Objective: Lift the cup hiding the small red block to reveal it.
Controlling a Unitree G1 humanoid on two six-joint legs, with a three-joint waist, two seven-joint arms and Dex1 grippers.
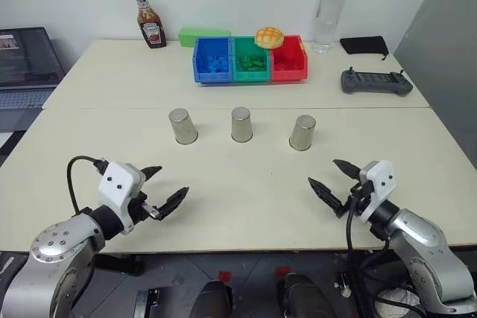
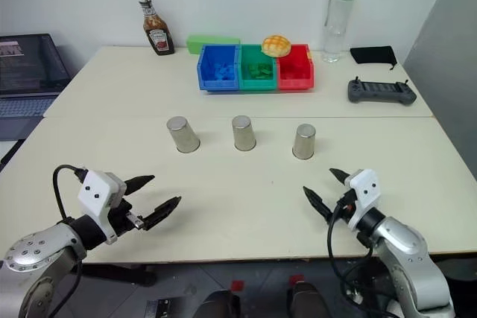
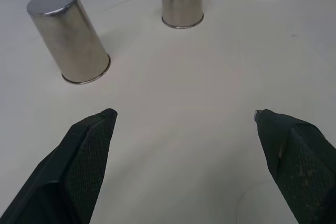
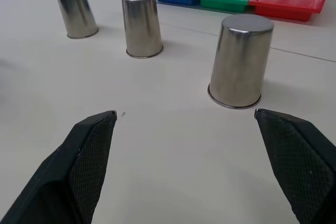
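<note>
You have three smooth, shiny metal cups standing upside down in a row across the middle of the matte cream desk (image 1: 246, 176): the left cup (image 1: 182, 126), the middle cup (image 1: 241, 124) and the right cup (image 1: 302, 132), each a slightly tapered cylinder with its flat base up and its rim on the desk, well apart from one another. They look identical, so you cannot tell which one covers the small red block. Your left tool (image 1: 165, 188) hovers over the near part of the desk, short of the left cup, its two black, finely textured pointed fingers spread wide with nothing between them. Your right tool (image 1: 334, 179) hovers short of the right cup, fingers likewise spread wide and empty. Behind the cups, three glossy plastic bins sit side by side, touching: a blue bin (image 1: 212, 59), a green bin (image 1: 250, 59) and a red bin (image 1: 288, 59), with a rounded, cross-hatched yellow bun (image 1: 269, 36) resting on their back edge. Farther back you see a glass ketchup bottle (image 1: 150, 27), a clear water bottle (image 1: 329, 11) with a pale green cap, and a dark controller (image 1: 376, 82) lying flat on the right.
</note>
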